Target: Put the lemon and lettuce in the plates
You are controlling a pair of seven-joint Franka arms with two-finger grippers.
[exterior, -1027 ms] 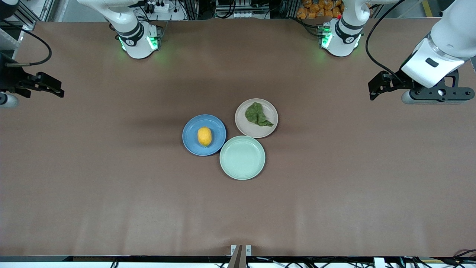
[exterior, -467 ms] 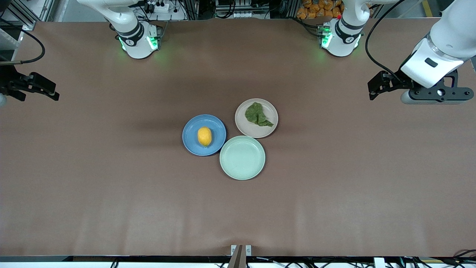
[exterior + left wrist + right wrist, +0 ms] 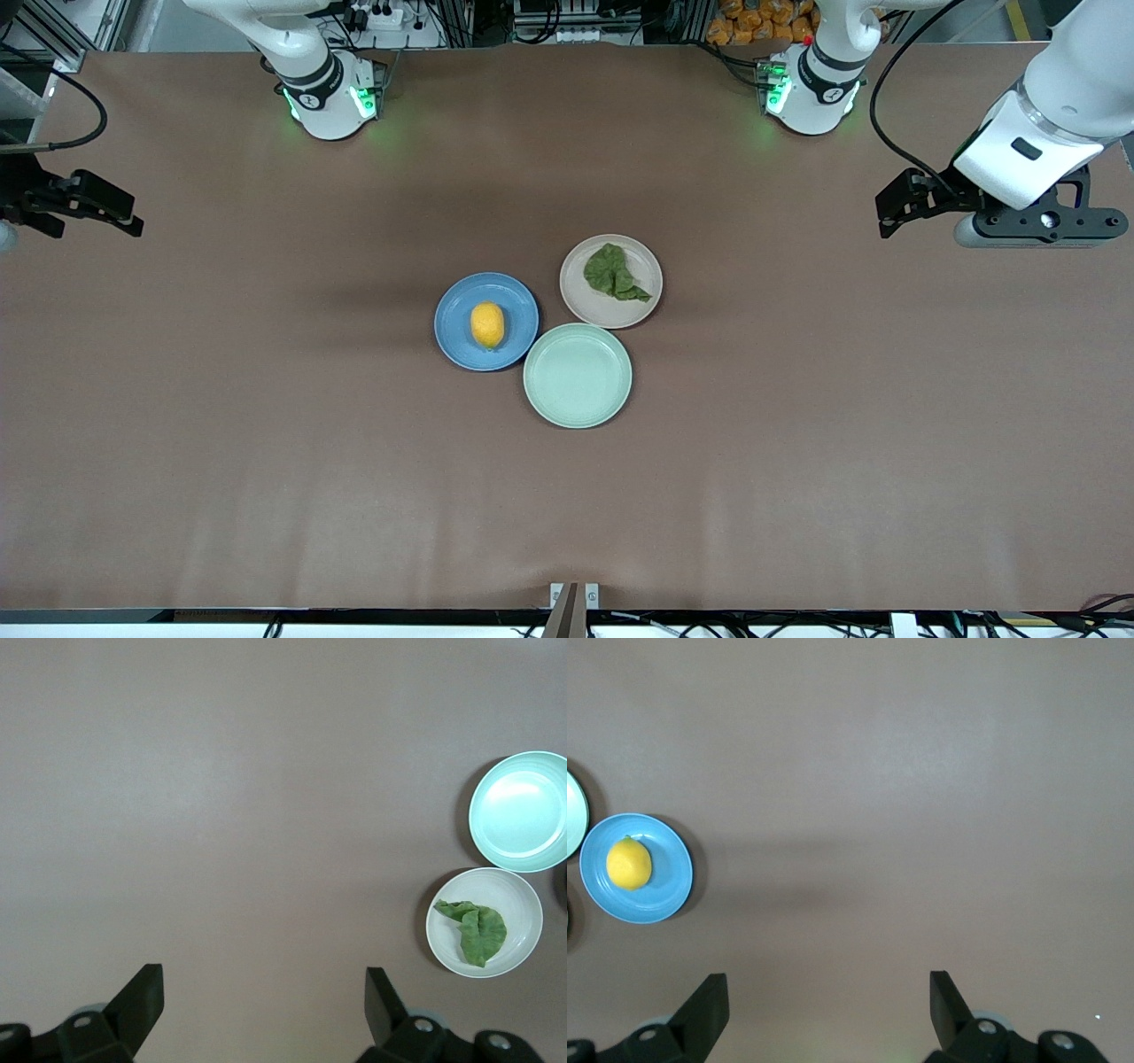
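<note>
Left gripper (image 3: 895,211) wide, empty, over desk (image 3: 266,443) at left arm's end. Right gripper (image 3: 124,217) wide, empty, over right arm's end. Lemon (image 3: 487,324) on blue plate (image 3: 456,341); lettuce (image 3: 613,273) on beige-pink plate (image 3: 589,306).

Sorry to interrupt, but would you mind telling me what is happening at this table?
Nothing is being handled right now. The lemon lies in the blue plate and the lettuce in the beige plate. Both arms wait with open, empty hands, the left hand and right hand over their own ends of the table.
</note>
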